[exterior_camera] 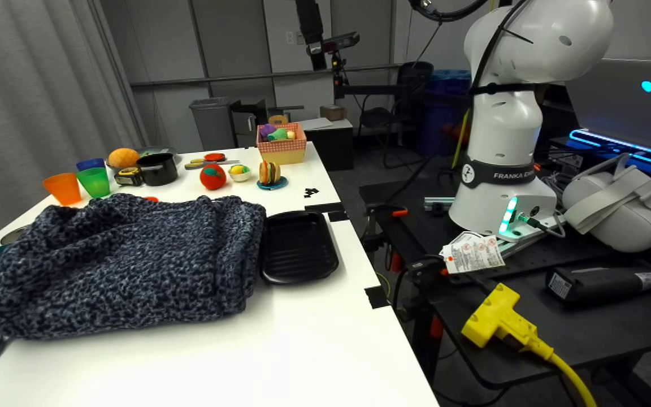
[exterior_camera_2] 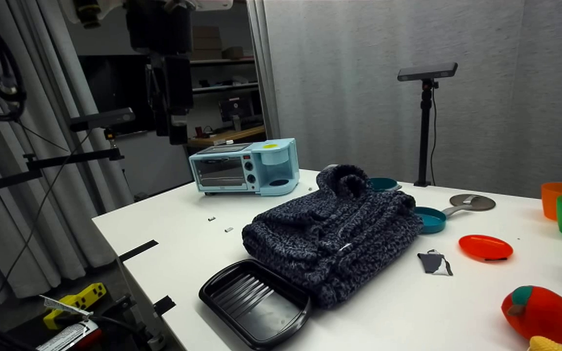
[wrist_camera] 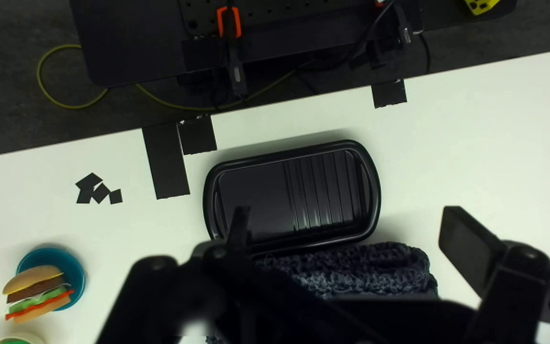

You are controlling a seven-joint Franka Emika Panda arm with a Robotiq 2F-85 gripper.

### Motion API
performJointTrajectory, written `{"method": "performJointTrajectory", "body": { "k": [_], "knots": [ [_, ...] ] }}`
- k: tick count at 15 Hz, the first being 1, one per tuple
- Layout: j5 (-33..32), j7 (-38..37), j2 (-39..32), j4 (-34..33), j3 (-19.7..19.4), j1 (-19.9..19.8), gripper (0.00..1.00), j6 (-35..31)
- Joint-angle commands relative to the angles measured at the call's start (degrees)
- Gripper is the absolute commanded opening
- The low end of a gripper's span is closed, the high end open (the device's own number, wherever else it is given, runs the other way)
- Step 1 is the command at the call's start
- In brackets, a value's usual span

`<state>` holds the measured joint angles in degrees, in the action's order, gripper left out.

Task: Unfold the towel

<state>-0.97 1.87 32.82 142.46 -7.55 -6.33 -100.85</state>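
Note:
The towel (exterior_camera: pixel 133 265) is a dark navy and grey speckled cloth. It lies folded in a thick, rumpled stack on the white table. In an exterior view, the towel (exterior_camera_2: pixel 332 229) has a curled roll on its far side and a small white tag on top. In the wrist view, only the towel's near edge (wrist_camera: pixel 351 272) shows; the gripper body hides the rest. My gripper (wrist_camera: pixel 346 215) is open, with wide-apart fingers and nothing between them. In an exterior view, the gripper (exterior_camera_2: pixel 170 132) hangs high above the table, apart from the towel.
A black tray (exterior_camera_2: pixel 261 302) lies against or very close to the towel's near edge. A blue toaster oven (exterior_camera_2: pixel 242 168), teal pan (exterior_camera_2: pixel 430 219) and red plate (exterior_camera_2: pixel 485 247) stand around it. A toy burger (exterior_camera: pixel 269 173), basket (exterior_camera: pixel 282 148) and cups (exterior_camera: pixel 95 182) are farther along the table.

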Motion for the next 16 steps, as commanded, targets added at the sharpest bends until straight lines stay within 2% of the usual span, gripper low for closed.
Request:
{"method": "performJointTrajectory", "body": {
  "k": [1,3,4,7,11,12,16],
  "knots": [
    [-0.25,-1.0,4.84,2.48,3.08,0.93,1.0,1.64],
    [0.86,-1.82,5.98,3.51,5.47,2.45,1.0,0.95],
    [0.79,-0.61,-0.22,1.82,4.97,2.71,1.0,-3.67],
    [0.93,-0.7,-3.73,0.7,6.42,4.3,1.0,-8.96],
    [1.54,-0.1,-11.03,-2.05,5.64,4.61,1.0,-15.73],
    [0.44,-0.65,-7.1,0.7,6.19,4.37,1.0,-13.97],
    [0.47,-0.62,-10.96,-1.28,6.03,4.33,1.0,-15.48]
  ]
}}
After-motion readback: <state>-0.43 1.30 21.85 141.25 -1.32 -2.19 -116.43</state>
